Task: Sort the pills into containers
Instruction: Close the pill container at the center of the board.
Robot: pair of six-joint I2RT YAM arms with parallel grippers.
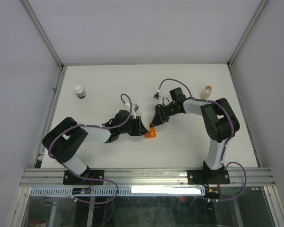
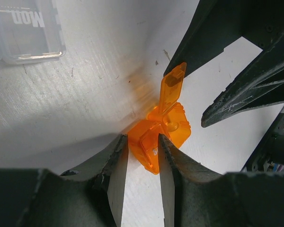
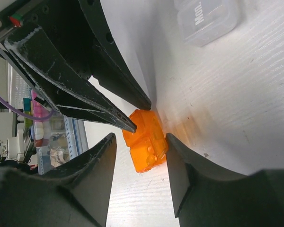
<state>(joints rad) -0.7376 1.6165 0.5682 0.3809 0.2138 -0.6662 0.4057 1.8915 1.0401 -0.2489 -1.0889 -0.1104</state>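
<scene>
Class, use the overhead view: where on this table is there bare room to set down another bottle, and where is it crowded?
Bare: the back strip between the white bottle and the clear vial, and the near strip in front of the orange cup. Crowded: the middle, where the left gripper and the right gripper meet at that cup.

- Orange pill case (image 2: 168, 125): translucent plastic, glossy and smooth.
- Clear box (image 2: 28, 28): transparent, glossy plastic with raised lettering.
- Counter (image 2: 75, 104): white, matt, finely grained and scratched.
- Left gripper (image 2: 143, 144): matt black plastic, edges scuffed pale.
- Rail (image 1: 146, 176): brushed metal.
</scene>
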